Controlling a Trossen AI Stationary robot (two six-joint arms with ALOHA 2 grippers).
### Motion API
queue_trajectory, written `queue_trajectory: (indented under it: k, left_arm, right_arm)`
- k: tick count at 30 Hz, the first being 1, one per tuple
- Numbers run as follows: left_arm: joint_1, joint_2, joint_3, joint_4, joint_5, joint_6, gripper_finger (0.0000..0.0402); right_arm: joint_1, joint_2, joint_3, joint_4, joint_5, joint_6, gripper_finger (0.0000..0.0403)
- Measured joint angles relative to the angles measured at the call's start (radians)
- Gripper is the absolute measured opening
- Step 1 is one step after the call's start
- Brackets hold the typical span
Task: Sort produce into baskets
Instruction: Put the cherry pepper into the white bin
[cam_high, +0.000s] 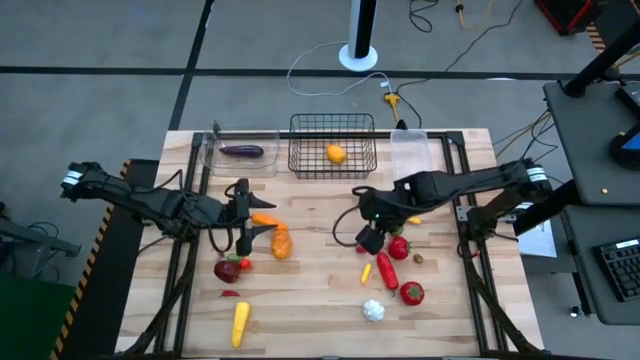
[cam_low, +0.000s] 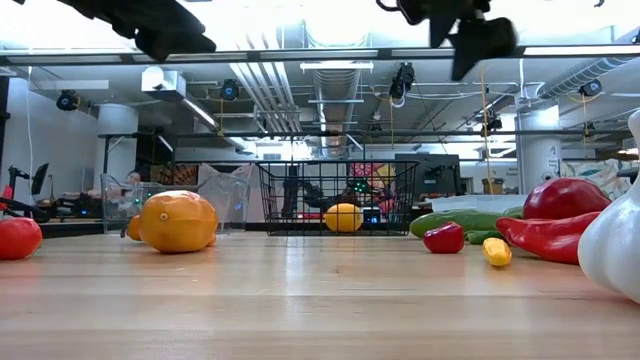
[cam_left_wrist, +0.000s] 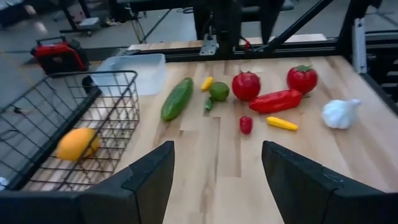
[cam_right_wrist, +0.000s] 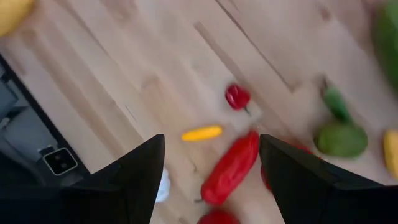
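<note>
High view: your wooden worktop (cam_high: 320, 300) carries the black basket (cam_high: 333, 143) at 12 o'clock, orange (cam_high: 336, 153) inside. Low view: ducts and lights overhead. Left wrist: left gripper (cam_left_wrist: 214, 180) fingers apart, empty. Right wrist: right gripper (cam_right_wrist: 211, 180) fingers apart, empty, over a long red pepper (cam_right_wrist: 230, 168).

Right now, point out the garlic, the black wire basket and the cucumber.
garlic (cam_left_wrist: 339, 114): left wrist view, middle of the white bulb.
black wire basket (cam_high: 332, 124): high view, far rim.
cucumber (cam_left_wrist: 177, 98): left wrist view, mid-length of the green body.
</note>
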Motion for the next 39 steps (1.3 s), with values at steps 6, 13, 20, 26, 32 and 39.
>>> queue_trajectory:
  k: [6, 13, 20, 26, 32, 39]
  left_arm:
    - [0.001, 0.000, 0.000, 0.000, -0.006, 0.087, 0.0224]
    - [0.001, 0.001, 0.000, 0.018, -0.021, 0.180, 0.0224]
    - [0.001, -0.003, 0.000, 0.015, -0.020, 0.213, 0.0224]
    - [0.001, -0.012, 0.000, 0.003, 0.077, 0.229, 0.0224]
    - [0.000, -0.021, 0.000, -0.001, 0.119, 0.192, 0.0216]
    - [0.000, -0.023, -0.001, 0.003, 0.119, 0.156, 0.0204]
  right_arm:
    - [0.044, 0.027, 0.000, -0.055, 0.001, 0.131, 0.0251]
    - [0.089, 0.081, 0.000, -0.076, -0.048, 0.118, 0.0251]
    - [0.102, 0.161, 0.000, -0.076, -0.060, -0.148, 0.0251]
    - [0.101, 0.227, 0.000, -0.073, 0.043, -0.362, 0.0251]
    - [0.100, 0.278, 0.000, -0.004, 0.120, -0.531, 0.0251]
    - [0.100, 0.336, 0.000, 0.070, 0.150, -0.636, 0.0251]
